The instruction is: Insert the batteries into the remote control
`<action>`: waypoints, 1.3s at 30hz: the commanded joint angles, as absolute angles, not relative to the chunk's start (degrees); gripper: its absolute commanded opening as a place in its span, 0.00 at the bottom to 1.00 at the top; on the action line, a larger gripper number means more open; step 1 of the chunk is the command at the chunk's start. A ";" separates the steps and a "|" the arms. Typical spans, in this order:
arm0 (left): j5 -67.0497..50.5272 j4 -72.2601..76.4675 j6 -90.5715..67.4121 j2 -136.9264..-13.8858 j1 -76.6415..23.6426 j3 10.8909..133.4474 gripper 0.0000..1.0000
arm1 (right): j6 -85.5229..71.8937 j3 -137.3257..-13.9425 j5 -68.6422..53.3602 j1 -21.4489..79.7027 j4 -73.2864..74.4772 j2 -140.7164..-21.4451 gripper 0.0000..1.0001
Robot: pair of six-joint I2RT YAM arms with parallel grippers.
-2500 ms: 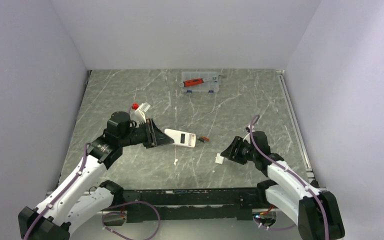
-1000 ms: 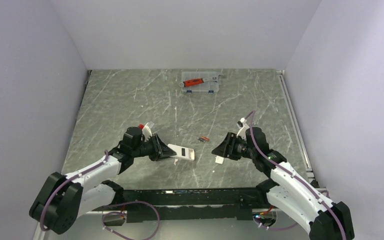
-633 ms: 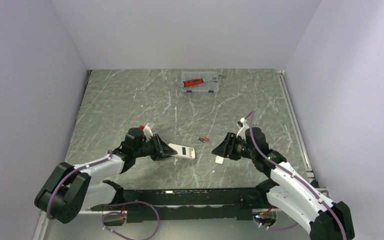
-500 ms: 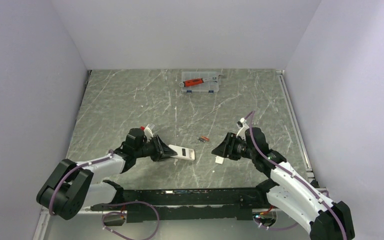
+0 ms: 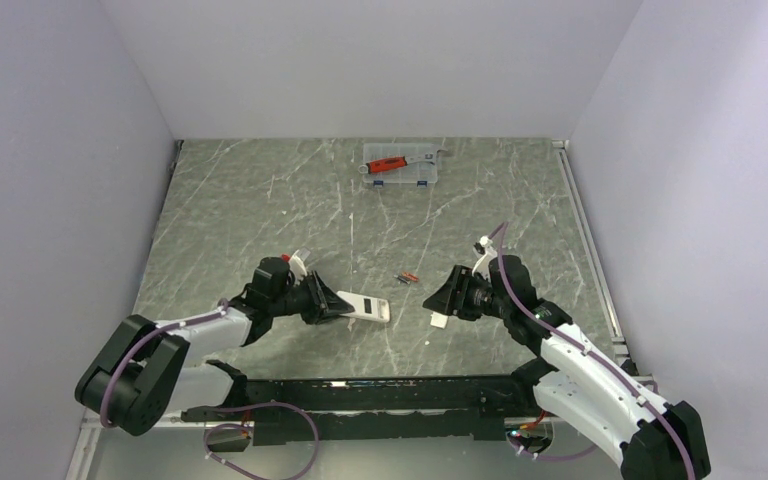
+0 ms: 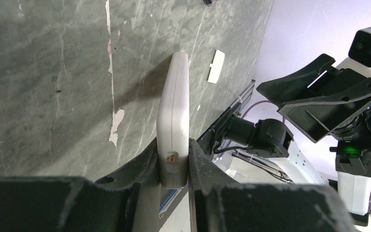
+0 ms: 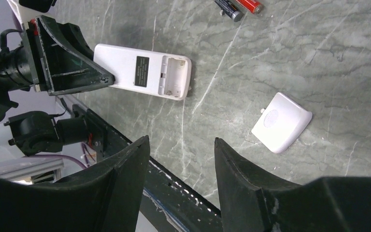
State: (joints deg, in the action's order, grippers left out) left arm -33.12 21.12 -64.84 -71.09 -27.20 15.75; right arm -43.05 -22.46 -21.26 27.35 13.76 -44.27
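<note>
L gripper is clamped on one end of the remote control, back side up, & has pulled it nearer the front of the table than 2.5 s ago. R gripper hangs half open by the small white lid. The batteries lie side by side a bit farther back, same spot as before.

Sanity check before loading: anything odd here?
Small white rectangular remote control, clamped in the left hand, has its back recess open and empty; a small white square plastic piece lies apart beside it, and two thin batteries, one black and one red, sit loose nearby.
</note>
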 commanded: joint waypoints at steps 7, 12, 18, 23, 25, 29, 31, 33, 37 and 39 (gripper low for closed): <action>-30.87 10.22 -60.77 -66.73 -27.51 15.93 0.47 | -42.44 -24.83 -20.21 28.03 12.03 -45.49 0.55; -30.72 7.74 -59.91 -65.73 -27.51 15.91 0.55 | -42.45 -24.55 -20.00 28.30 11.62 -45.78 0.55; -29.45 2.48 -58.23 -64.01 -27.51 16.98 0.60 | -42.20 -24.45 -19.67 28.48 11.74 -45.79 0.56; -28.41 -1.99 -57.42 -62.89 -27.51 17.55 0.63 | -42.10 -24.27 -19.66 28.56 11.43 -46.20 0.56; -28.13 -3.93 -57.03 -62.57 -27.51 18.01 0.65 | -42.12 -24.26 -19.97 28.63 11.03 -46.59 0.56; -26.91 -8.96 -55.75 -61.32 -27.51 19.13 0.66 | -41.78 -24.73 -20.10 29.59 10.73 -47.81 0.56; -26.01 -12.35 -54.83 -60.17 -27.51 20.16 0.67 | -41.43 -25.06 -19.56 30.62 10.65 -48.56 0.56; -24.88 -16.82 -54.02 -58.61 -27.51 21.58 0.67 | -41.40 -25.30 -18.92 31.88 10.43 -49.62 0.55; -21.30 -25.20 -51.51 -55.33 -27.51 25.97 0.66 | -41.48 -26.03 -17.12 35.38 9.55 -52.19 0.53; -18.74 -29.13 -49.86 -54.33 -27.47 28.59 0.66 | -41.40 -26.76 -15.47 37.60 9.45 -53.42 0.51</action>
